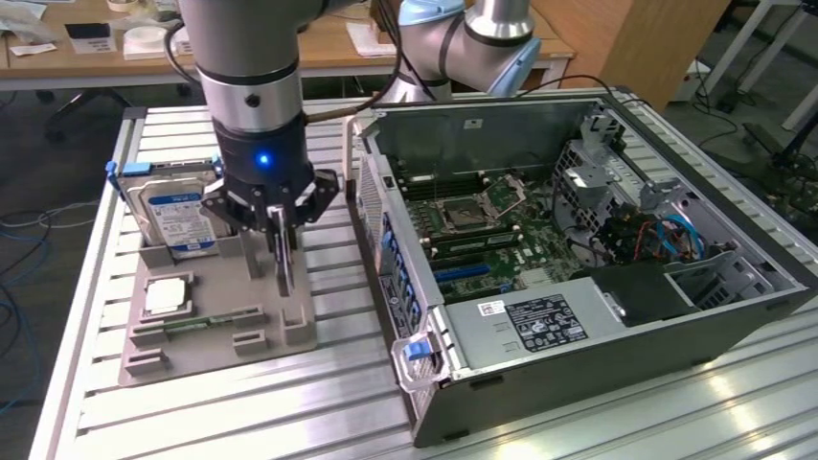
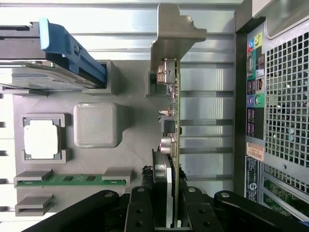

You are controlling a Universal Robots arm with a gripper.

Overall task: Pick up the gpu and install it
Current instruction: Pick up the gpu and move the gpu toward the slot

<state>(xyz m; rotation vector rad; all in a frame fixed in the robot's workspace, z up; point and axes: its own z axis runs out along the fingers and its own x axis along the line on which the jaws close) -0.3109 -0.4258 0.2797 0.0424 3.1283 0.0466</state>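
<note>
Nearest the wrist camera is the claw (image 2: 166, 203). We see its black fingers (image 2: 140, 210) closed on the gpu (image 2: 176, 116), one against each flat face, with the card edge-on between them. The grip is at one end of the card, and the metal bracket (image 2: 169, 34) is at the far end, away from the claw. The card's long axis therefore runs across the claw's own axis.

In the exterior view that reads as twelve to six o'clock: the claw is at twelve and the gpu hangs from it towards six, bracket end at the back. It hangs over the grey tray (image 1: 243, 287). The hard drive (image 1: 179, 218) is at about ten o'clock from it and the small square chip (image 1: 168, 297) at about eight. We cannot tell whether the card's lower edge is clear of the tray or touches it.

The open computer case (image 1: 715, 321) lies at three o'clock from the claw, just beside the tray, with its motherboard (image 1: 480, 216) facing up. The blue expansion slots (image 1: 463, 273) sit at about four o'clock from the card and run roughly from eight to two. We judge this to be the relation that matters: the card stands upright, while the slots lie flat on the board off to three o'clock.
</note>
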